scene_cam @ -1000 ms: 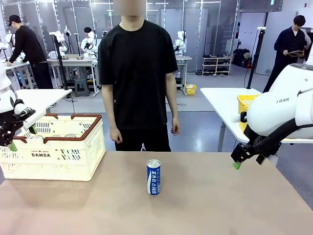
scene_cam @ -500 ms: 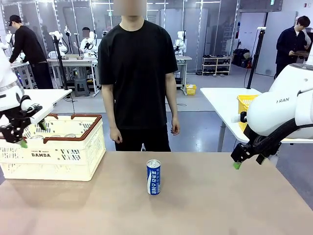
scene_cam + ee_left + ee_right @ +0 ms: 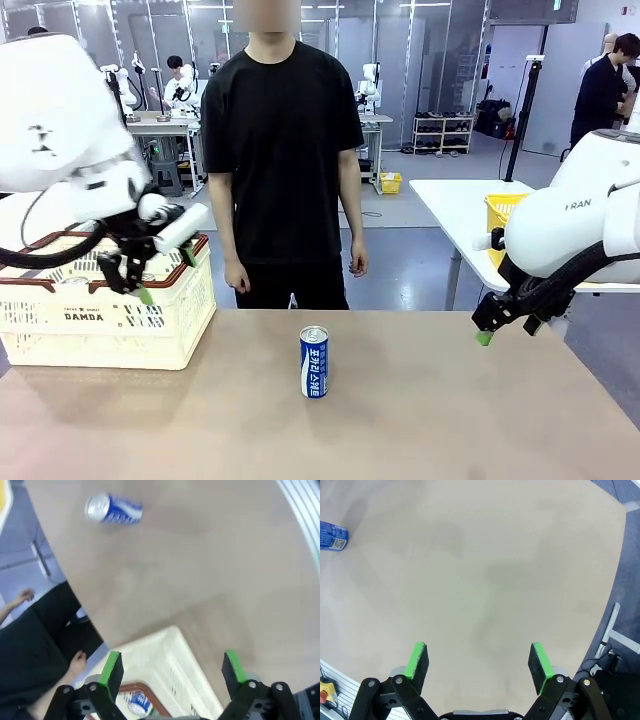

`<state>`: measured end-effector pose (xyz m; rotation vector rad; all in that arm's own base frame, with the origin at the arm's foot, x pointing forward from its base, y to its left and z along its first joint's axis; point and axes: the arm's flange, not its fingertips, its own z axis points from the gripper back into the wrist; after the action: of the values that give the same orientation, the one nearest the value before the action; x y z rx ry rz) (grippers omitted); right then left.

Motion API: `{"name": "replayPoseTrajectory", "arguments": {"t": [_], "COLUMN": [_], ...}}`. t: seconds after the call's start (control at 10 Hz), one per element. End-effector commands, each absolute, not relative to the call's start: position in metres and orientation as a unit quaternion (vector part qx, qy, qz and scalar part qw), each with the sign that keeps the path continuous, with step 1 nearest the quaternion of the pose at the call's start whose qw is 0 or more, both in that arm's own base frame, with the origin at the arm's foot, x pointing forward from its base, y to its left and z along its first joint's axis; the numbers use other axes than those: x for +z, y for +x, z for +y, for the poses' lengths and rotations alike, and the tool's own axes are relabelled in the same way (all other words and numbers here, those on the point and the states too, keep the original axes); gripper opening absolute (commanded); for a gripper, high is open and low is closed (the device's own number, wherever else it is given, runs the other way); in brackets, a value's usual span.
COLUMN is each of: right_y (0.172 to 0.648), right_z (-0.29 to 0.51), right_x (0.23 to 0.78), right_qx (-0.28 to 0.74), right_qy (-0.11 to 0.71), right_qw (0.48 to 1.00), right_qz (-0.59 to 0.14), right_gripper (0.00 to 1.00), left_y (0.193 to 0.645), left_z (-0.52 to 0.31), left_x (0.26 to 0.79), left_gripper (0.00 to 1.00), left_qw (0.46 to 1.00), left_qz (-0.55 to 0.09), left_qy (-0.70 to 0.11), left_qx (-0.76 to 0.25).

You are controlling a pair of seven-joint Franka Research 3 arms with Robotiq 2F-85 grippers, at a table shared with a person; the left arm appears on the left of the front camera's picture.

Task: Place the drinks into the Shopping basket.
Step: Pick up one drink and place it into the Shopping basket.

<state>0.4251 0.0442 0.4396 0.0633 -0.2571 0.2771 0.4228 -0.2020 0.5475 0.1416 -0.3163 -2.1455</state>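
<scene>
A blue drink can with white lettering (image 3: pixel 314 362) stands upright mid-table, in front of the person. In the left wrist view this can (image 3: pixel 114 510) lies far off at the upper left. The cream Shopping basket (image 3: pixel 100 318) with its brown rim sits at the table's left. My left gripper (image 3: pixel 165 275) hangs open above the basket's right end, nothing between its fingers. In the left wrist view, the left gripper (image 3: pixel 171 667) is over the basket's corner (image 3: pixel 165 672), and another blue can (image 3: pixel 137 702) lies inside. My right gripper (image 3: pixel 510 330) is open and empty at the table's right edge. The right wrist view shows the right gripper (image 3: pixel 477 662) and the standing can (image 3: pixel 331 536) far off.
A person in a black shirt (image 3: pixel 285 150) stands at the far edge, hands hanging at the sides (image 3: pixel 77 662). A yellow mesh basket (image 3: pixel 500 212) sits on a separate white table at the back right. Bare tabletop (image 3: pixel 485 570) lies between the can and my right gripper.
My left arm has swung up and to the right, from the basket's left end to above its right end. The right arm and the standing can have not moved.
</scene>
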Motion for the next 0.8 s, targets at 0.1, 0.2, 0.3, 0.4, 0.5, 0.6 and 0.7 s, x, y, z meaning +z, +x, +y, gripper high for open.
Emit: {"name": "replayPoseTrajectory", "arguments": {"t": [0.1,0.2,0.3,0.4,0.5,0.6,0.7], "right_y": [0.425,0.425,0.425,0.425,0.425,0.425,0.425], "right_z": [0.043,0.043,0.043,0.043,0.043,0.043,0.043], "right_x": [0.439,0.439,0.439,0.439,0.439,0.439,0.439], "right_qx": [0.145,0.145,0.145,0.145,0.145,0.145,0.145], "right_qy": [0.036,0.036,0.036,0.036,0.036,0.036,0.036], "right_qw": [0.98,0.98,0.98,0.98,0.98,0.98,0.98], "right_qz": [-0.129,-0.129,-0.129,-0.129,-0.129,-0.129,-0.129], "right_gripper": [1.0,1.0,1.0,1.0,1.0,1.0,1.0], "left_y": [0.429,0.433,0.44,0.446,0.452,0.456,0.459], "left_z": [-0.251,-0.262,-0.271,-0.277,-0.28,-0.286,-0.29], "left_x": [0.544,0.539,0.535,0.533,0.53,0.528,0.526], "left_gripper": [1.0,1.0,1.0,1.0,1.0,1.0,1.0], "left_qw": [0.534,0.567,0.589,0.606,0.618,0.626,0.633], "left_qz": [-0.079,-0.08,-0.089,-0.096,-0.103,-0.102,-0.097], "left_qy": [0.005,-0.007,-0.028,-0.025,-0.034,-0.032,-0.025], "left_qx": [-0.842,-0.82,-0.803,-0.789,-0.779,-0.773,-0.768]}}
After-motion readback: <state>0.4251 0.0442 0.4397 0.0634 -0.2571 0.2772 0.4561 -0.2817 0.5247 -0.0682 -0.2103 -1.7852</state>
